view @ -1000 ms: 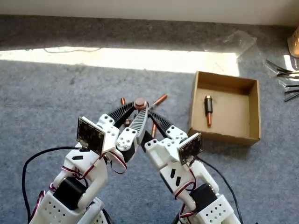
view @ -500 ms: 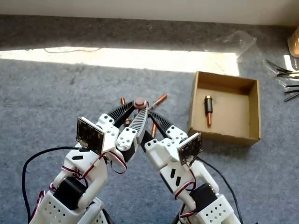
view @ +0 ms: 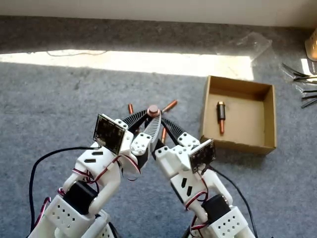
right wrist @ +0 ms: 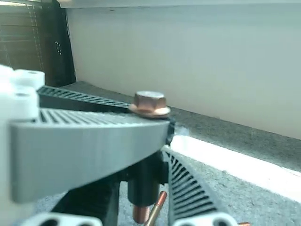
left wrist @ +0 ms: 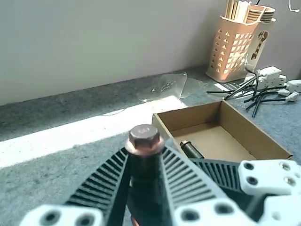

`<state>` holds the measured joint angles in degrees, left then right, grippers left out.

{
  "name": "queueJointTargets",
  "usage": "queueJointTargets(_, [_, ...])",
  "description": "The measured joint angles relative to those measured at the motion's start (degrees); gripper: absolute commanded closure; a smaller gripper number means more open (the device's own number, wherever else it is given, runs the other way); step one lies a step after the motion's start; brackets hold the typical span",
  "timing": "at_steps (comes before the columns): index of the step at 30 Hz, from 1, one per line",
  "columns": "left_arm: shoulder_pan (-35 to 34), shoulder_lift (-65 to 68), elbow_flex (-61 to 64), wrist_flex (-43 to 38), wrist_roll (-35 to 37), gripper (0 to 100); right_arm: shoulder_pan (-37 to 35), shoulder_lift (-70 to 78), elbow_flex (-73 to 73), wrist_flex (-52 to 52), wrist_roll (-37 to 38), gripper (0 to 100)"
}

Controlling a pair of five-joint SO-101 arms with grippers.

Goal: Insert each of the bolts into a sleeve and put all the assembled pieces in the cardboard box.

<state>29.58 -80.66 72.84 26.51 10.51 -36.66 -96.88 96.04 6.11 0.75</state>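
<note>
bolt (left wrist: 145, 137) seated in sleeve (right wrist: 142, 181), upright; left gripper (left wrist: 143, 165) and right gripper (right wrist: 143, 197) jaws both pinch the sleeve; looks light, rigid, slick metal; best held mid-sleeve, under the head

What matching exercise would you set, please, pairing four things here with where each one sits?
Things:
1. sleeved bolt
2. assembled piece
3. loose bolt
4. black ties

Places:
A. on the carpet just beyond the arms
B. inside the cardboard box
C. upright between left gripper and right gripper
D. on carpet right of the box

Pairs: 1-C, 2-B, 3-A, 4-D.
</note>
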Motion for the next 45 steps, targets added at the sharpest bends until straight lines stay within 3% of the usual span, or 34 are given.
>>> queueJointTargets(17, [-0.35,0.0,0.0,0.0,0.09,99,0.0,0.0,0.0,0.0,0.0,99.5])
queueJointTargets(23, [-0.44,0.0,0.0,0.0,-0.18,88,0.0,0.0,0.0,0.0,0.0,99.5])
queueJointTargets(40, [-1.05,0.7,0.09,0.0,-0.18,86,0.0,-0.09,0.0,0.0,0.0,99.5])
queueJointTargets(45, [-1.05,0.7,0.09,0.0,-0.18,79,0.0,0.0,0.0,0.0,0.0,99.5])
